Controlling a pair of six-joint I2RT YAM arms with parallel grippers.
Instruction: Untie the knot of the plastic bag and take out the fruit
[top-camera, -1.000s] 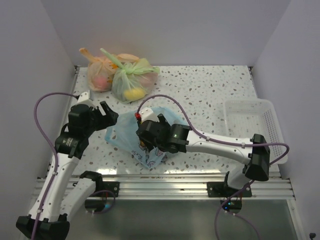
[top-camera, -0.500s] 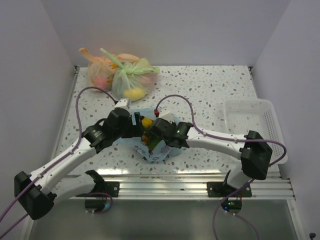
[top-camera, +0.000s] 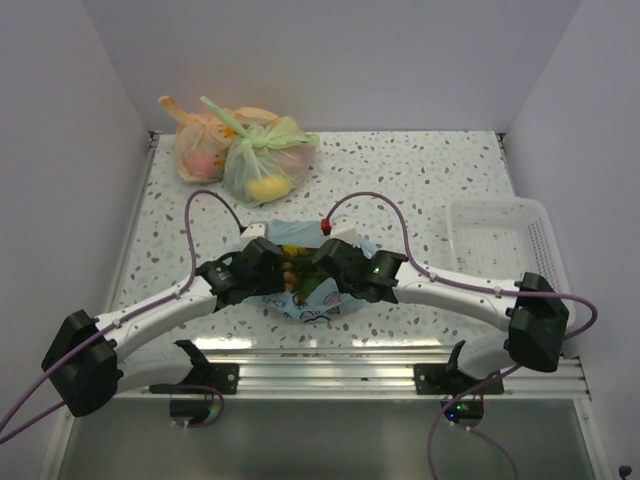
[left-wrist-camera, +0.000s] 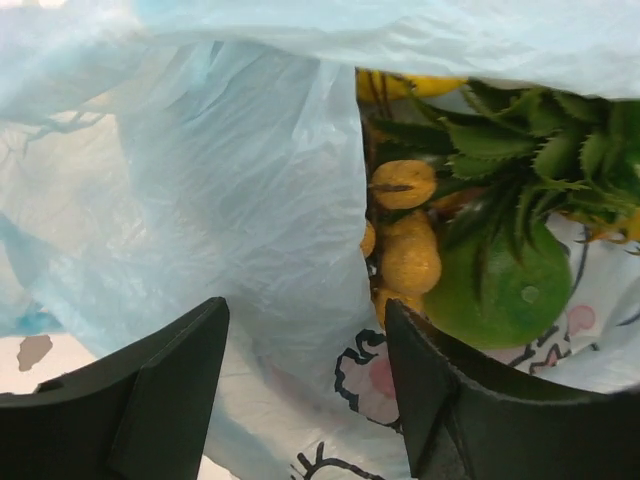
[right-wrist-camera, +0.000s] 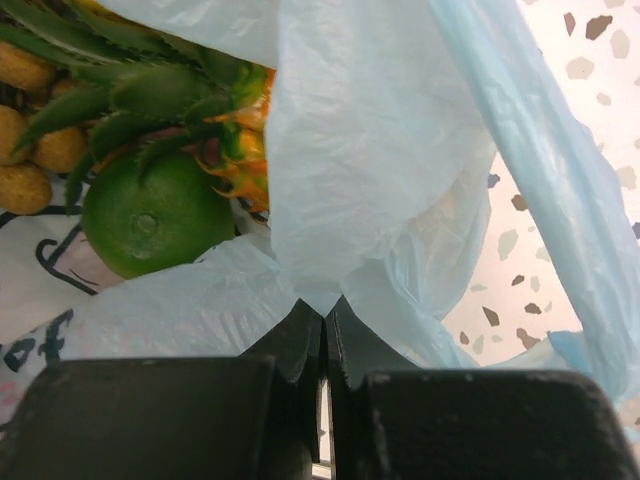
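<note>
My right gripper (right-wrist-camera: 324, 325) is closed flat, its fingers pinching a fold of the light blue plastic bag (right-wrist-camera: 370, 150) at the right side of the bag's mouth. My left gripper (left-wrist-camera: 305, 400) stands wide, jaws well apart, with the bag's left wall just ahead of them. I can't tell whether either left finger touches the film.

Between the two grippers the mouth gapes and the fruit (top-camera: 298, 270) shows inside. I can see a green round fruit (left-wrist-camera: 495, 290), a spiky pineapple crown (left-wrist-camera: 530, 140) lying over it and tan berries (left-wrist-camera: 405, 230) on its left. The cartoon print is on the bag's near side.

From above, the bag lies in the middle of the table (top-camera: 420, 180), toward the near edge and close to the rail (top-camera: 330, 365). Both forearms reach in low from the near corners.

Speckled surface shows on the far side of the bag. It runs up to the green bag (top-camera: 265, 160) and the orange bag (top-camera: 200, 145), which touch each other in the far left corner. The white basket (top-camera: 500, 250) sits against the right edge, well apart from the bag, with tabletop showing between them.
</note>
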